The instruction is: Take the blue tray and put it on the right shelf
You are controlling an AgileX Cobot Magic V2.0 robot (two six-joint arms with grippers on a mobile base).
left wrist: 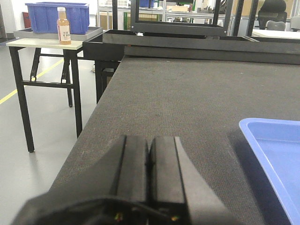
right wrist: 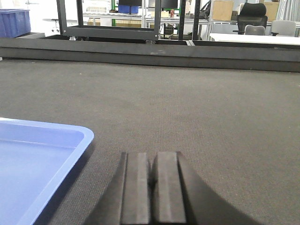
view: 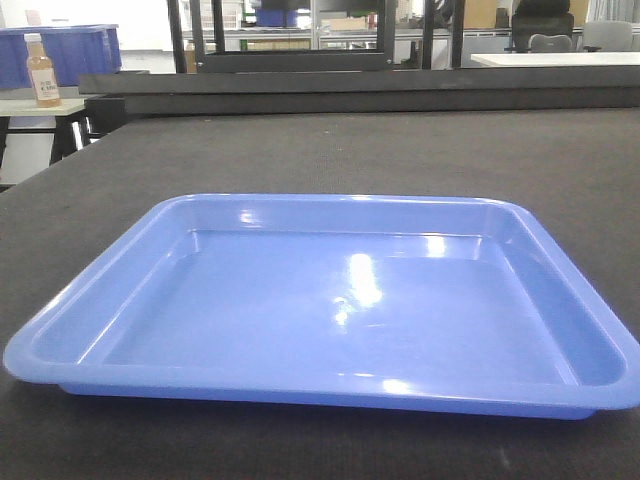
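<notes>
Pre-grasp: blue tray point(view: 300, 320) sits flat and untouched on the counter point(view: 300, 150), left gripper point(left wrist: 149, 145) and right gripper point(right wrist: 153, 159) both pressed together near its side rims (right shelf not in view), so next they likely need to spread and take the rims.
</notes>
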